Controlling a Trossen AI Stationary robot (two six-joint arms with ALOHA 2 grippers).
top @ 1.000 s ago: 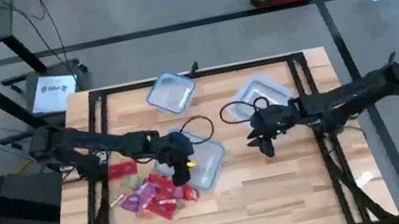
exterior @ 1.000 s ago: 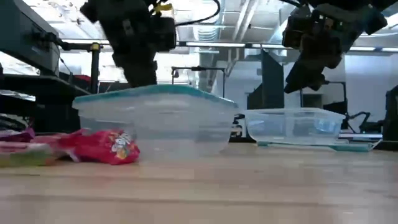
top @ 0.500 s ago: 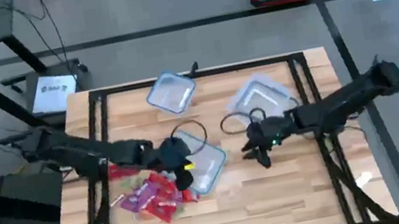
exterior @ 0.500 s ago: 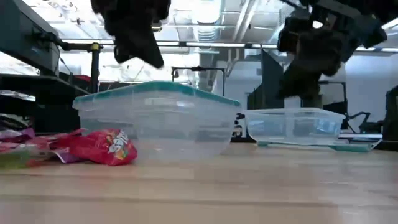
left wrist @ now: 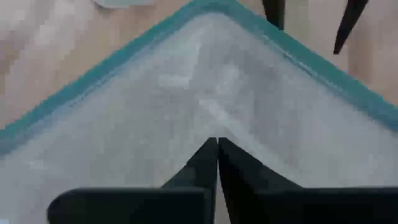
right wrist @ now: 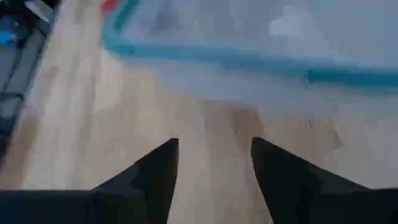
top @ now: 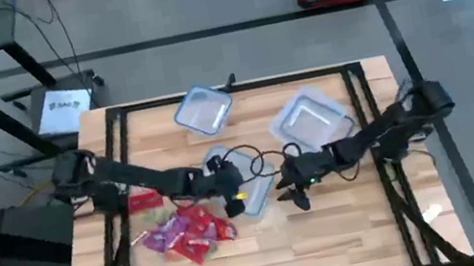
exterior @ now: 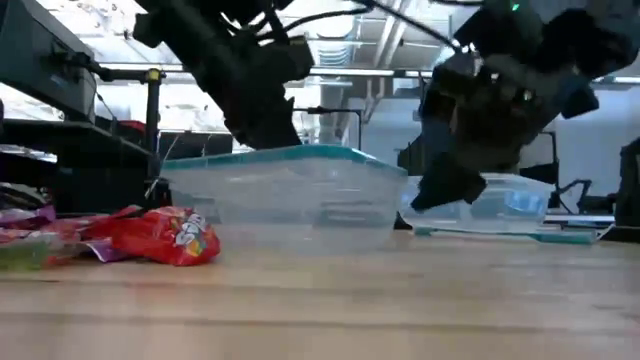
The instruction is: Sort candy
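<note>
Left gripper [left wrist: 217, 146] clenched empty inside clear teal-rimmed tub [top: 245, 190], right gripper [right wrist: 214, 163] released just beside it, seemingly not touching, candy [top: 185, 235] heaped nearby

Right gripper [top: 295, 193], fingers apart, low over bare wood: the teal-rimmed tub [exterior: 280, 195] blocks just ahead, open tabletop [top: 333, 233] beside and behind. Left gripper [left wrist: 217, 146], pinched together, sits inside that tub, walls close around. Candy heap [top: 187, 235] crowds the board beside it; cable loops [top: 256, 159] lie between arms.
</note>
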